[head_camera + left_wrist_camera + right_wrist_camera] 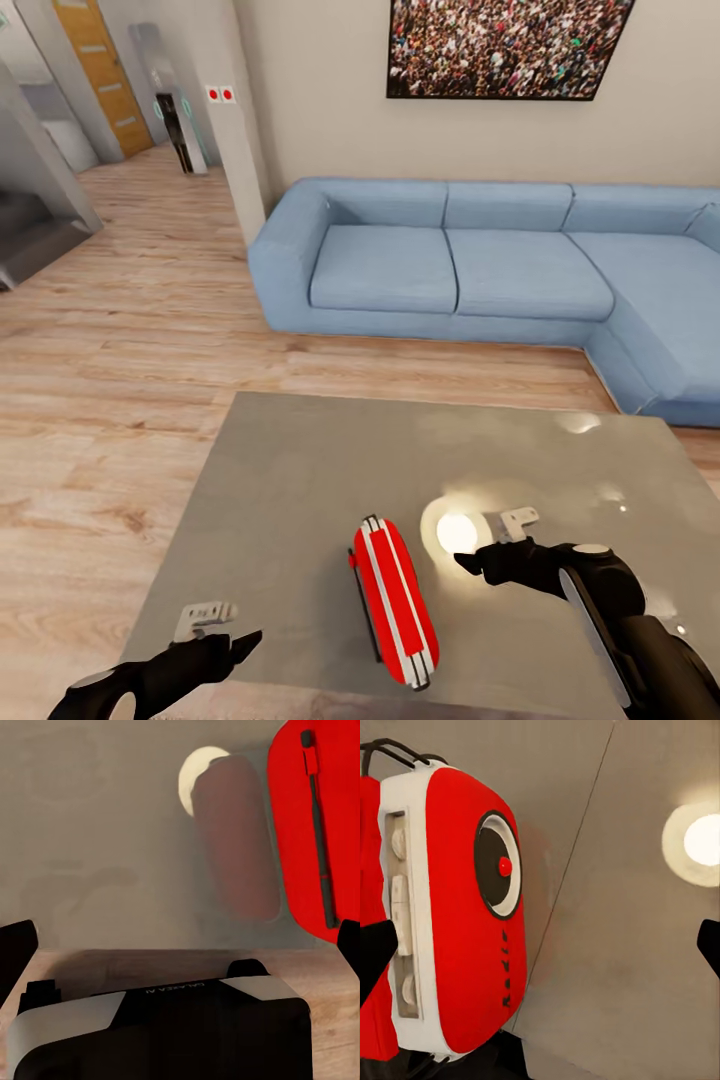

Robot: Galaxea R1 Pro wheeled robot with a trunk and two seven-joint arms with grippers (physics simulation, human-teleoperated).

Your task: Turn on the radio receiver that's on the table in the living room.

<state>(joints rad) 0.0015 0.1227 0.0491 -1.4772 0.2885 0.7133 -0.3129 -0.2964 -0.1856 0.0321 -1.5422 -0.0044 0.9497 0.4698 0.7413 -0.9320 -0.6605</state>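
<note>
The red radio receiver [395,600] stands on its narrow edge near the front of the glossy grey table [300,480], its white-silver band facing up. My right gripper [470,565] hovers just to its right, open, with fingertips pointing at it and a small gap between. In the right wrist view the radio receiver [465,915] shows its round dark dial with a red dot, between my spread right gripper [540,949]. My left gripper [240,645] is open at the table's front left edge. The left wrist view shows the radio receiver [315,825] with its dark folded antenna.
A light-blue sectional sofa [480,260] runs behind the table and wraps round its right side. The framed crowd picture [505,45] hangs above it. A bright lamp reflection [457,532] lies on the tabletop. Light wood floor [120,350] stretches to the left towards a hallway.
</note>
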